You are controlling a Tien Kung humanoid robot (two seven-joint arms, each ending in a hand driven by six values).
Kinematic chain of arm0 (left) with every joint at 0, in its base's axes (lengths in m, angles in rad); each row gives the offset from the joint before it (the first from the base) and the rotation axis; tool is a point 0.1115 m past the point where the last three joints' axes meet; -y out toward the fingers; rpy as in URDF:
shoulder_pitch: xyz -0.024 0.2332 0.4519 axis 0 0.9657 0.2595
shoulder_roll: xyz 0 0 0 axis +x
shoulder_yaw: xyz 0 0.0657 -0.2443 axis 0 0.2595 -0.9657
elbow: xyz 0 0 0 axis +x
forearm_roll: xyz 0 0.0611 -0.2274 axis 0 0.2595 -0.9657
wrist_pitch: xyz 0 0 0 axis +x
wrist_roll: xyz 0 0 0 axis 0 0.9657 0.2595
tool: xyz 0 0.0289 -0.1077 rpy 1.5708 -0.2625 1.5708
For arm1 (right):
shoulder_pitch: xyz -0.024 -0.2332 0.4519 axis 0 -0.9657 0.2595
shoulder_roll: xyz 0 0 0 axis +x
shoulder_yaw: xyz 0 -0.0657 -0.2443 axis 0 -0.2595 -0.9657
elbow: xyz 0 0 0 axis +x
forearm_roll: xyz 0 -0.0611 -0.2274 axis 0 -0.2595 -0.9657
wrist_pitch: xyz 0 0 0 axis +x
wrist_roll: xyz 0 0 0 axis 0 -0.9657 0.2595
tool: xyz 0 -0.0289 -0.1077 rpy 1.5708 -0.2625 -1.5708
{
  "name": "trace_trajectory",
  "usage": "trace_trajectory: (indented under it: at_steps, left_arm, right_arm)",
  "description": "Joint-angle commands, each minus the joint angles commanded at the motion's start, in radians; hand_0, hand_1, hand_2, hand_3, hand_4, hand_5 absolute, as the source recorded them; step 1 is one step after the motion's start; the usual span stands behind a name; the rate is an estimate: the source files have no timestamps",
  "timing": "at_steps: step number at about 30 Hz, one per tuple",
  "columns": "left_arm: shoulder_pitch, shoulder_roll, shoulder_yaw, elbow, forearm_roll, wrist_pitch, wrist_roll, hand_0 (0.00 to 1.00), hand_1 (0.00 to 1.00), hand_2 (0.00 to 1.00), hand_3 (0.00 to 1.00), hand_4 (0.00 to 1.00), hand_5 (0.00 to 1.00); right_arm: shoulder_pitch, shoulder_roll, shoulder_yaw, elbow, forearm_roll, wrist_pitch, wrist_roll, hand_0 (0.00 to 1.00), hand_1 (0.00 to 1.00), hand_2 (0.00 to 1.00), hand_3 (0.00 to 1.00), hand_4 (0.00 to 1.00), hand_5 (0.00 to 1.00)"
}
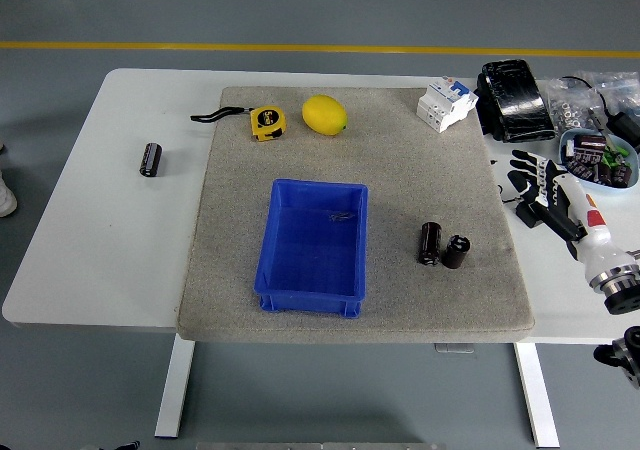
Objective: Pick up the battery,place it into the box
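Observation:
Two dark cylindrical batteries are side by side on the grey mat, one lying down and the other upright just right of it. A third battery lies on the bare white table at the left. The blue box sits open in the middle of the mat, left of the pair. My right hand hovers at the mat's right edge, up and to the right of the two batteries. Its black fingers are spread and hold nothing. My left arm does not show.
At the back of the mat lie a yellow tape measure, a lemon and a white circuit breaker. A black pack, plastic bags and a dish of more batteries crowd the table's right end.

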Motion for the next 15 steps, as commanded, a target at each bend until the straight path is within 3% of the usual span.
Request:
trace_trajectory:
  at_steps: [5,6,9,11,12,15]
  left_arm:
    - [-0.001,0.000,0.003,0.000,-0.002,-0.001,0.000,0.667,0.617,0.738,0.705,0.707,0.716]
    - [-0.002,0.000,0.003,0.000,-0.002,-0.001,0.000,0.667,0.616,0.737,0.703,0.708,0.717]
    - [-0.003,0.001,0.006,0.000,-0.006,0.000,-0.001,0.667,0.616,0.737,0.703,0.708,0.717]
    - [-0.003,0.001,0.008,0.000,-0.009,0.001,-0.001,0.667,0.616,0.737,0.703,0.708,0.717]
    - [-0.003,0.001,0.009,0.000,-0.010,0.001,-0.001,0.667,0.615,0.736,0.704,0.709,0.716]
    - [-0.004,0.001,0.012,0.000,-0.015,0.002,-0.002,0.667,0.615,0.736,0.704,0.709,0.716]
  right_arm:
    - [0.029,-0.036,-0.034,0.002,-0.149,0.013,0.028,0.784,0.758,0.793,0.820,0.998,0.551]
    - [0.036,-0.043,-0.042,0.002,-0.176,0.015,0.031,0.779,0.738,0.768,0.800,0.998,0.490]
    - [0.067,-0.065,-0.077,-0.001,-0.263,0.022,0.039,0.779,0.738,0.768,0.800,0.998,0.490]
    - [0.084,-0.074,-0.099,-0.005,-0.307,0.043,0.042,0.779,0.738,0.768,0.800,0.998,0.490]
    - [0.090,-0.077,-0.108,-0.007,-0.325,0.059,0.042,0.734,0.683,0.730,0.795,0.998,0.414]
    - [0.102,-0.087,-0.132,-0.013,-0.360,0.086,0.045,0.734,0.683,0.730,0.795,0.998,0.414]
